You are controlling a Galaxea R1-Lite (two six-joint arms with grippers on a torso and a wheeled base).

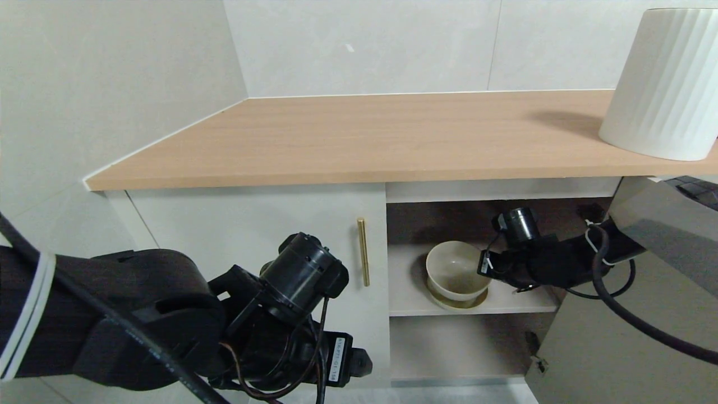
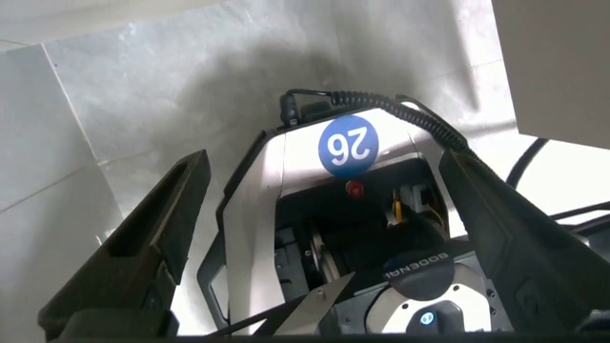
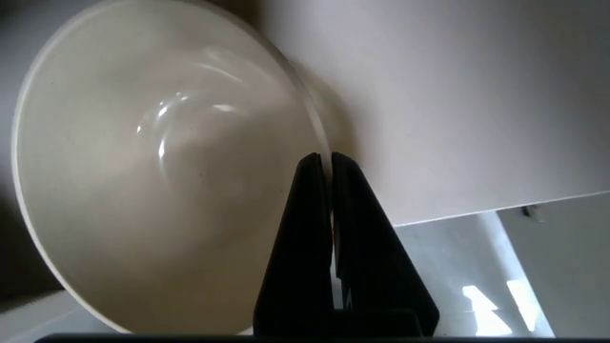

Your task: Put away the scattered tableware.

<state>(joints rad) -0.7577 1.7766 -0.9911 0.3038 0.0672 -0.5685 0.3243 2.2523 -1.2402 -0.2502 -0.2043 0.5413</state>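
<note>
The bowl (image 1: 454, 270) stands inside the open cabinet, on the middle shelf (image 1: 521, 303), at about 4 o'clock from the centre of the head view. It is cream-coloured and upright, and it rests on a flat plate (image 1: 449, 304) of a darker, yellowish tone, whose edge shows under its foot.

The right gripper (image 1: 487, 264) comes in from the 3 o'clock side of the bowl. In the right wrist view its two black fingers (image 3: 310, 219) are pressed together on the rim of the bowl (image 3: 162, 171), one on the inside and one on the outside, so the right gripper (image 3: 331, 167) pinches the thin wall between them.

The left arm (image 1: 140, 314) is low at 7 o'clock in the head view, in front of the closed cabinet door (image 1: 252, 224). In the left wrist view the left gripper (image 2: 324, 162) has its fingers (image 2: 172, 238) spread wide apart, with nothing between them.

A gold bar handle (image 1: 363, 252) stands upright on the closed door, at 9 o'clock from the bowl. The other door (image 1: 617, 348) is swung open at 4 o'clock. Above is a wooden countertop (image 1: 392, 134), and on it, at 2 o'clock, a white ribbed container (image 1: 664, 84).
</note>
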